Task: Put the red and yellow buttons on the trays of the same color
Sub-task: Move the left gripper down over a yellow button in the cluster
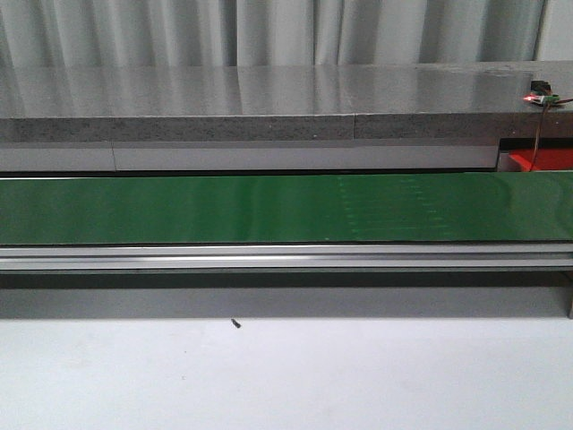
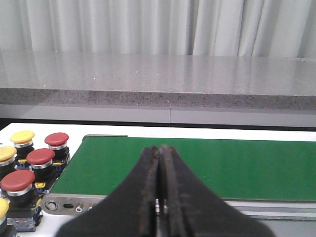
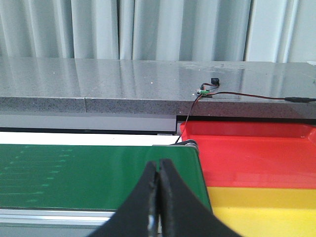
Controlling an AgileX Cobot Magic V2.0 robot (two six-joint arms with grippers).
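Round-capped red buttons (image 2: pixel 40 157) and yellow buttons (image 2: pixel 22 137) stand clustered on the white tabletop (image 2: pixel 15 129) just beside the left end of the green belt (image 2: pixel 197 165). Past the belt's right end sit the glossy red tray (image 3: pixel 252 150) and, nearer, the yellow tray (image 3: pixel 261 210), both bare inside. The left claw (image 2: pixel 160 197) and right claw (image 3: pixel 159 202) are each pressed closed, holding nothing
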